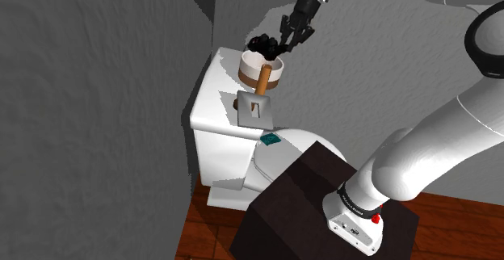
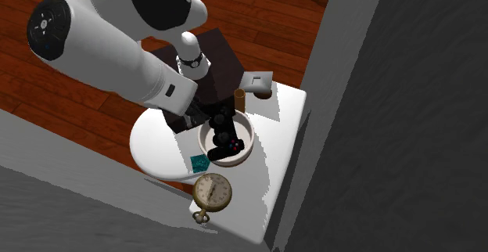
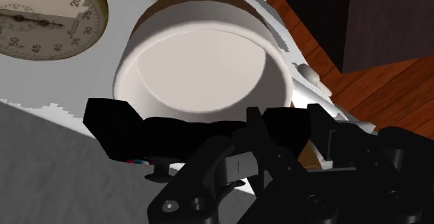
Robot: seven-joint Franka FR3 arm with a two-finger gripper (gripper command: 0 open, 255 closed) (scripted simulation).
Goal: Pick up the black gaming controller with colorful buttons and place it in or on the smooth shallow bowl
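Jaws squeeze the black controller, which hangs just over the white bowl on the toilet tank. Best to go down slowly over the middle, then let go gently.

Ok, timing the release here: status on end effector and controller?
End effector shut on controller. Controller held over bowl, not set down. Brown cylinder beside bowl, not blocking.
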